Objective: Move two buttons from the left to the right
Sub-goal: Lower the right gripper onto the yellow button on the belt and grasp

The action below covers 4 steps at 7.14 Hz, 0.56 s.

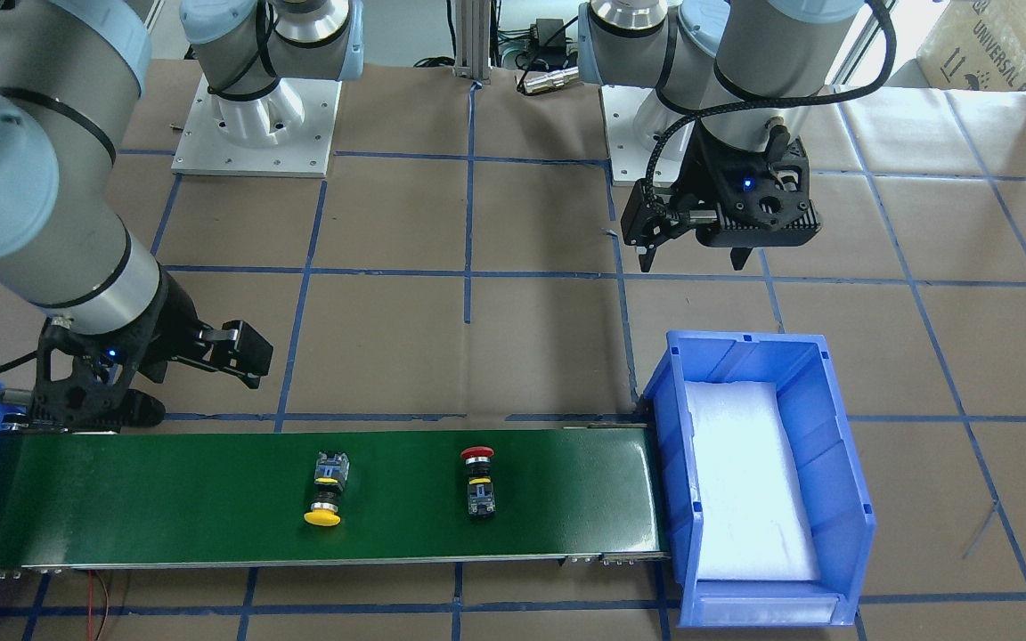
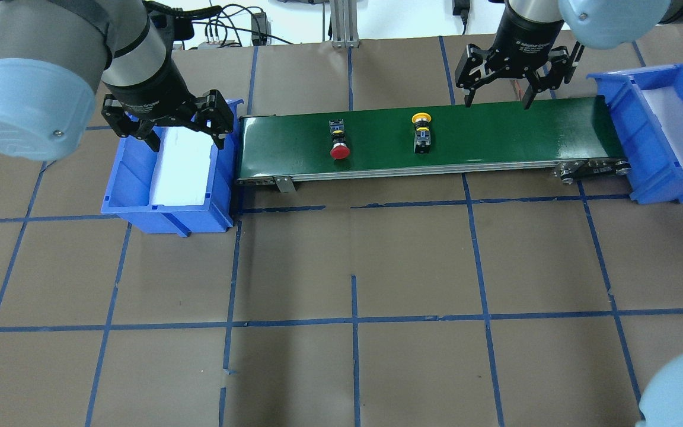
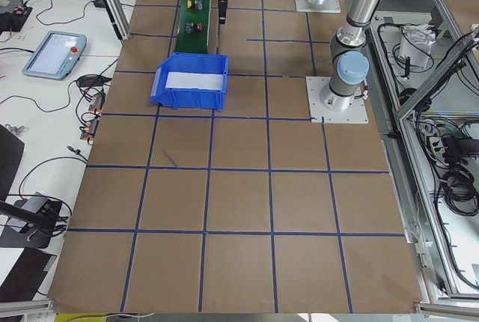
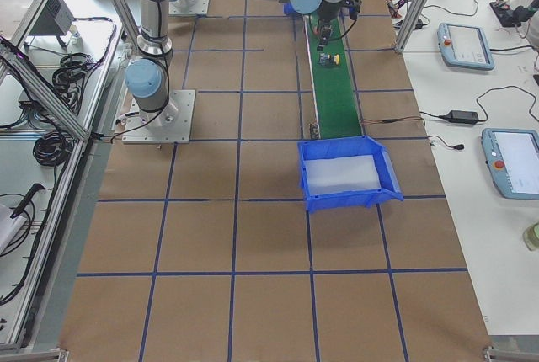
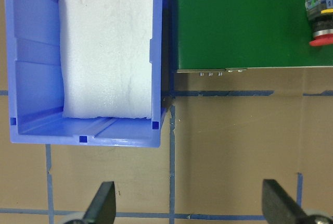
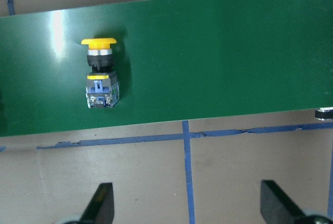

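Two buttons (image 2: pixel 340 142) on green belt (image 2: pixel 495 130)

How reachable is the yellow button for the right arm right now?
Probably yes: the right gripper hangs open by the belt, and the yellow button lies uncovered nearby on it, nothing between them.

The desk (image 2: pixel 353 356) is seen from behind, from across and distantly from both ends. The green belt (image 1: pixel 210 507) is shared by all views, closest from the wrists.
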### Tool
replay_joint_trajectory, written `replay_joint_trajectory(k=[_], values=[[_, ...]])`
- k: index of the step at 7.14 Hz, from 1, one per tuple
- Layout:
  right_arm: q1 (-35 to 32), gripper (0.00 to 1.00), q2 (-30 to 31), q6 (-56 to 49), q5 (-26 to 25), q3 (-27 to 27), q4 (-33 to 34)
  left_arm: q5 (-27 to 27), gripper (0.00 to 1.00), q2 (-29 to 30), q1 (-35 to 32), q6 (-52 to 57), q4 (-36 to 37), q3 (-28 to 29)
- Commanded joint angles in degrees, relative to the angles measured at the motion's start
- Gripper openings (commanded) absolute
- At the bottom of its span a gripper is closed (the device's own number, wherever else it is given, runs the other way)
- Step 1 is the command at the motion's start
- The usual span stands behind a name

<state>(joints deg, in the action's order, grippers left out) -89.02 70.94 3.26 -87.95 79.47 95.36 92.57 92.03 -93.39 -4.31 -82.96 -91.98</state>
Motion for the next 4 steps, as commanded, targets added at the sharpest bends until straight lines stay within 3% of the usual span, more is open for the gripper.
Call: replay_joint_trajectory(k=[1, 4], values=[[-0.10, 1.00, -4.13, 0.35, 0.14, 0.34, 5.77, 0.07, 1.00, -0.01, -0.12, 0.00, -0.01, -0.04], [-0.19, 1.00, -10.46, 0.44, 0.32, 0.34, 11.05, 0.07, 1.00, -0.01, -0.12, 0.00, -0.10, -0.04]])
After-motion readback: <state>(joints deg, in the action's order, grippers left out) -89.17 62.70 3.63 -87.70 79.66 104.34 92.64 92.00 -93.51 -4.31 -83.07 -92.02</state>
